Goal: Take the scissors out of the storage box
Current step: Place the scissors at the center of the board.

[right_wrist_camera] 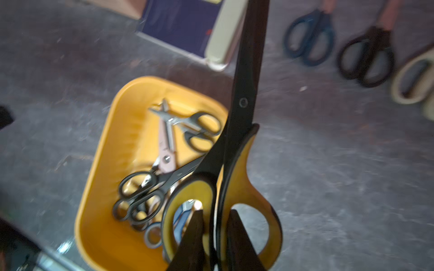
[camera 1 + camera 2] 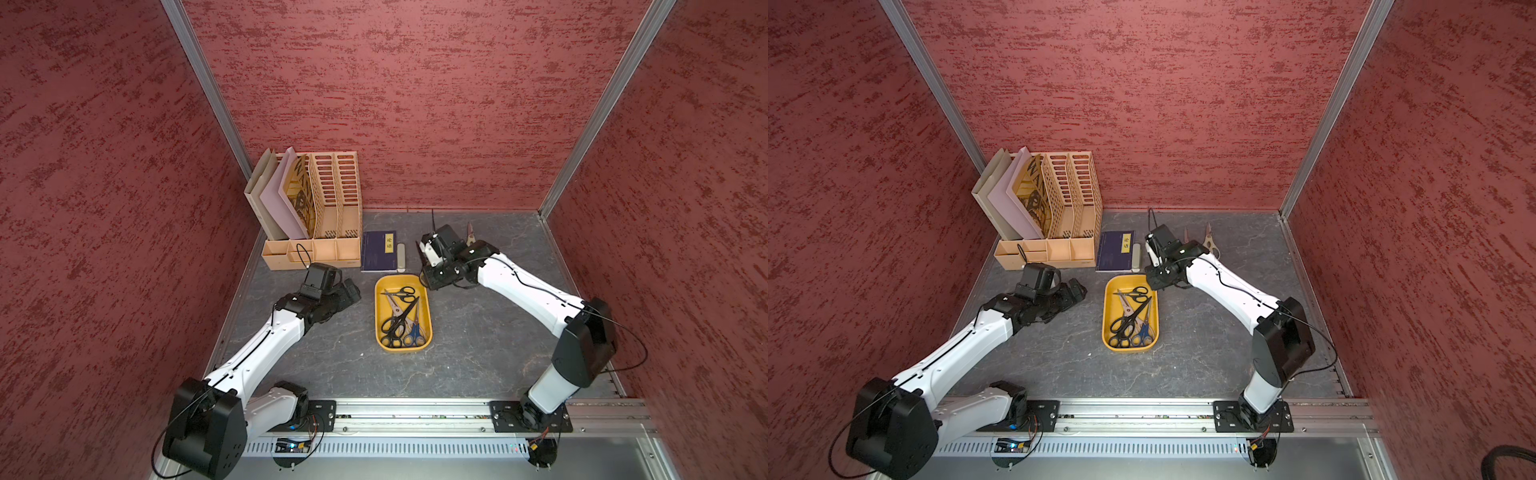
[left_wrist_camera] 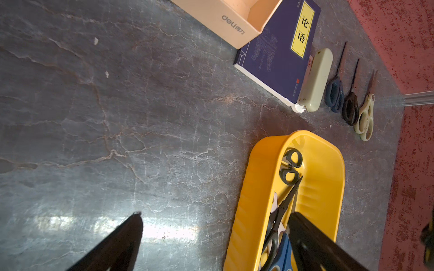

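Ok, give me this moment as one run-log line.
right gripper shut on black-and-yellow scissors | left gripper open, empty | on table: dark blue pair, black pair, cream pair | other scissors in storage box

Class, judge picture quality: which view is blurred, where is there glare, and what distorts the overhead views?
Left wrist view: crisp, with a glare patch on the table. Right wrist view: motion blur smears the table and yellow box; the black-and-yellow scissors look sharper. Both top views: evenly lit, but wide-angle distortion splays the corner posts.

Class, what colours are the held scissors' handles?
Black and yellow; the held scissors show best in the right wrist view.
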Robot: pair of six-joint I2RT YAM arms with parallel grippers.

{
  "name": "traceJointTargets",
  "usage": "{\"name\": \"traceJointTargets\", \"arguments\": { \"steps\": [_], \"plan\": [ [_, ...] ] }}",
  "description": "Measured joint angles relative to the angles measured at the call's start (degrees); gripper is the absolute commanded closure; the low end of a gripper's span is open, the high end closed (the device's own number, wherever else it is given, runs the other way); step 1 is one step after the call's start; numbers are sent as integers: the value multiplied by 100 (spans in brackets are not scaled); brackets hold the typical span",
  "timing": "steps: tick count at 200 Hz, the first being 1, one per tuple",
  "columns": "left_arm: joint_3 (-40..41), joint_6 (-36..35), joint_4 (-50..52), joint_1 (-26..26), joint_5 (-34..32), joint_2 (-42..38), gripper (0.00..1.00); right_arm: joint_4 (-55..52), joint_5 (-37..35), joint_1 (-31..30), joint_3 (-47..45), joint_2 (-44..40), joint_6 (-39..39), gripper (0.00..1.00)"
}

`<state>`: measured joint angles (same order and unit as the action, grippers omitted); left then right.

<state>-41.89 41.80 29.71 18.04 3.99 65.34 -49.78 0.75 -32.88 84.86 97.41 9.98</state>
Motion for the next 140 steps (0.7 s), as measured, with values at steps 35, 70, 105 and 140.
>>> {"name": "traceJointTargets", "arguments": {
  "steps": [35, 70, 105, 140],
  "plan": [
    [-35, -79, -131, 0, 0, 212, 0, 2, -411, 1139, 417, 688, -557, 100],
    [-74, -164, -173, 0, 0, 437, 0, 35, -651, 2052, 702, 1292, -863, 100],
    [-103, -225, -177, 0, -15, 490, 0, 116, -796, 2719, 986, 1838, -1008, 100],
    [-155, -310, -105, 0, -96, 483, 0, 219, -881, 3161, 1425, 2415, -1073, 99]
  ]
}}
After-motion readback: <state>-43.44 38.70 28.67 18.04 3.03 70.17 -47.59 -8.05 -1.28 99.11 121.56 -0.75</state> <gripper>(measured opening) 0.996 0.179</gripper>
